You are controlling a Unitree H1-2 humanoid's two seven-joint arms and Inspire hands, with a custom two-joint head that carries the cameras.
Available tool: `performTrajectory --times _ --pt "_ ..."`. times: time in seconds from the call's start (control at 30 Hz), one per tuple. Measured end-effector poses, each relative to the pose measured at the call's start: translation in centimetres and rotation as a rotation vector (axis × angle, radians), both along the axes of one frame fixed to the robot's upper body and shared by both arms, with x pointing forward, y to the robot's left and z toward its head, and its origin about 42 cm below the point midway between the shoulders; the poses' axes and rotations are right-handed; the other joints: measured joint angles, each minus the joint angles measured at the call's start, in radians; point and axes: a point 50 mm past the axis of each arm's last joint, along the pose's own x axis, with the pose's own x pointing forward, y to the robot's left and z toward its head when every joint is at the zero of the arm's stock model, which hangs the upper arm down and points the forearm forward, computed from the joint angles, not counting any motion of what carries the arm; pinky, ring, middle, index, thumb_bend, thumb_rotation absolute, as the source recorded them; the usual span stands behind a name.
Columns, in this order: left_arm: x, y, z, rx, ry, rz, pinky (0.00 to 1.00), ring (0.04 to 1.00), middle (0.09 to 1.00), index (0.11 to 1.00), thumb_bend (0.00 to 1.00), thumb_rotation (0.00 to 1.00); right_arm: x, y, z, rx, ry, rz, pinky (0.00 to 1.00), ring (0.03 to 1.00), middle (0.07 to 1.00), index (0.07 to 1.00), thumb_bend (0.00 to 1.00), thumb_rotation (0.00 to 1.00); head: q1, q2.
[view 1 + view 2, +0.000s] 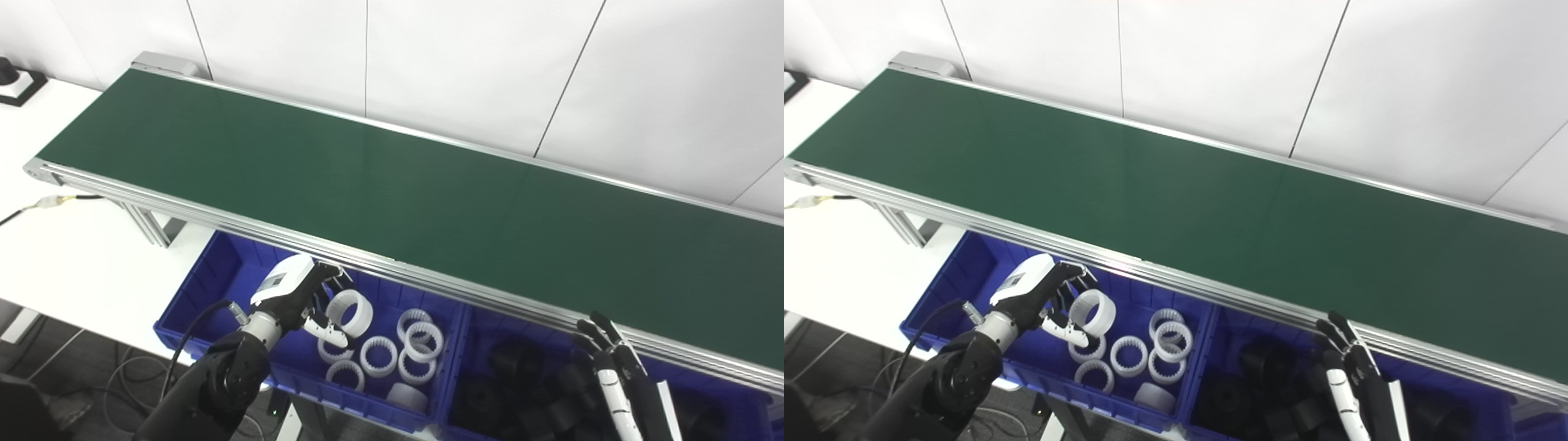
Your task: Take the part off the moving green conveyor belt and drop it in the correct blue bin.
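Note:
My left hand (300, 294) hangs over the left blue bin (202, 275), just below the conveyor's front rail. It is shut on a white ring part (349, 312), which stands on edge between the fingers and the thumb, above the other white rings (380, 355) lying in that bin. My right hand (612, 367) is at the bottom right, fingers spread and open with nothing in it, over the right blue bin (1206, 367) of black parts (511, 361). The green conveyor belt (392, 190) carries no part in view.
The belt's aluminium rail (429, 278) runs right above both bins. A white table (67, 257) lies to the left with a cable (55, 201) on it. A white panelled wall stands behind the belt.

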Motion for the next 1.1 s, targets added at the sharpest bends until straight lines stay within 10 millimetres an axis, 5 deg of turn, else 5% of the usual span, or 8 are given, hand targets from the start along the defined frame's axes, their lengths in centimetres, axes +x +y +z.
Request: performTrajectory --times 0.03,0.23,0.73,0.93,1.1 --pt "0.0 0.0 0.2 -0.003 0.008 -0.002 0.69 0.823 0.873 0.849 0.75 0.46 0.0 0.0 0.0 0.000 0.000 0.000 0.77 0.817 0.846 0.888 0.46 0.73 -0.002 0.000" --pt "-0.2 -0.1 0.9 -0.014 0.055 -0.002 0.74 0.883 0.926 0.929 0.76 0.71 0.0 0.2 0.0 0.003 0.000 0.002 0.77 0.823 0.852 0.893 0.46 0.73 -0.005 -0.003" --pt "-0.5 0.2 1.4 0.007 0.049 0.005 0.65 0.779 0.845 0.857 0.74 0.75 0.0 0.3 -0.1 -0.001 0.002 0.003 0.76 0.817 0.849 0.894 0.45 0.73 -0.020 -0.021" --pt "-0.6 -0.4 2.4 -0.155 -0.162 -0.001 0.60 0.700 0.773 0.804 0.71 0.74 0.0 0.5 -0.5 0.005 0.016 0.002 0.77 0.817 0.848 0.895 0.45 0.71 -0.035 -0.045" --pt "-0.3 -3.0 3.2 -0.417 -0.287 -0.026 0.66 0.734 0.795 0.818 0.75 0.72 -0.1 0.7 -1.0 -0.001 0.033 0.003 0.76 0.815 0.847 0.894 0.44 0.71 -0.075 -0.077"
